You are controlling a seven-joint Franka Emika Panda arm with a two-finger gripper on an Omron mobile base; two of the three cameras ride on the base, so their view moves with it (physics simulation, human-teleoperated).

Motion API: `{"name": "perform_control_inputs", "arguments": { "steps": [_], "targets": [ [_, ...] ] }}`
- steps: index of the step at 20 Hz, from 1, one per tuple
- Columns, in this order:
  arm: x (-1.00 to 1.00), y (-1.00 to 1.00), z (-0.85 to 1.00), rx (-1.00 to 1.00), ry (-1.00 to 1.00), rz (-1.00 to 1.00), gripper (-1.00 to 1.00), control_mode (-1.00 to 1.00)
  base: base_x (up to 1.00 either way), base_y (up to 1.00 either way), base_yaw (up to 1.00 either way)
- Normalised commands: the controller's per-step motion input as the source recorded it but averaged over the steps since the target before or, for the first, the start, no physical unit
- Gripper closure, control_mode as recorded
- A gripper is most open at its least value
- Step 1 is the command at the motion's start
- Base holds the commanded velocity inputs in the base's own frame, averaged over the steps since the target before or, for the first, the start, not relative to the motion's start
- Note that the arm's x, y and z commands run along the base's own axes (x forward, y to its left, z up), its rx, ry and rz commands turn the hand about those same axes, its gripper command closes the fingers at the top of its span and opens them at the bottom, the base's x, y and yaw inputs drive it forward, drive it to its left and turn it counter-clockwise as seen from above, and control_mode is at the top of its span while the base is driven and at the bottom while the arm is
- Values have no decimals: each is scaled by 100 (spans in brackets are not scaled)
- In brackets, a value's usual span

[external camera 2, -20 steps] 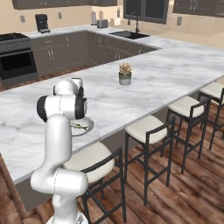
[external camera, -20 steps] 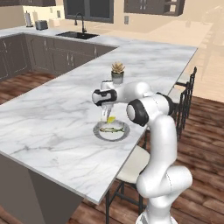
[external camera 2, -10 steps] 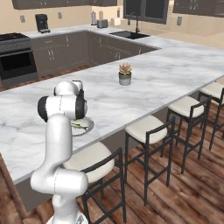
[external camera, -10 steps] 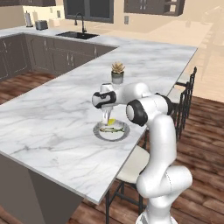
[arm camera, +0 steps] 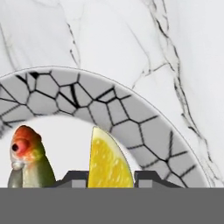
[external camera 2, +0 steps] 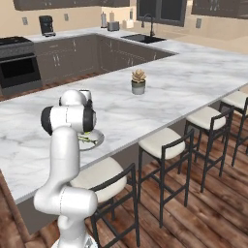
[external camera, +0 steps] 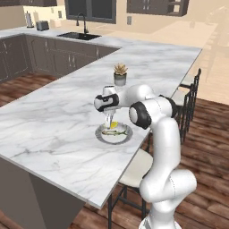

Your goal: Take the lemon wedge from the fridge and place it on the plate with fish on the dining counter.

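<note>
My gripper (external camera: 109, 121) points straight down over the plate with fish (external camera: 100, 136) near the front edge of the dining counter (external camera: 58, 112). In the hand view the bright yellow lemon wedge (arm camera: 109, 162) stands upright between my fingertips (arm camera: 78, 177), which touch it on both sides, just above the plate's white middle. The plate's rim (arm camera: 131, 113) has a grey cracked pattern. The fish (arm camera: 28, 157) lies beside the wedge, its orange head showing. From the left base view the lemon wedge (external camera: 114, 125) sits at the gripper's tip above the fish (external camera: 114, 132). The fridge is out of view.
A small potted plant (external camera: 120, 74) stands further back on the counter. Bar stools (external camera 2: 164, 140) line the counter's edge beside my base. A sink (external camera 2: 145, 38) and a stove (external camera 2: 17, 48) are on the far counters.
</note>
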Motion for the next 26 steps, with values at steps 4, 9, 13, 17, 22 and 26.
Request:
{"name": "perform_control_inputs", "arguments": {
  "steps": [4, 9, 13, 17, 22, 26],
  "targets": [
    [0, 0, 0, 0, 0, 0, -100, -100, 0, 0, 0],
    [-2, 1, 46, 0, -5, 0, -100, -100, 0, 0, 0],
    [-72, 0, 91, 0, -14, 0, -100, -100, 0, 0, 0],
    [-100, 0, 100, 0, -21, -2, -100, -100, 0, 0, 0],
    [-100, 0, 92, 0, -23, -5, -100, -100, 0, 0, 0],
    [-100, -1, 33, 0, -33, -3, -100, -100, 0, 0, 0]
  ]
}}
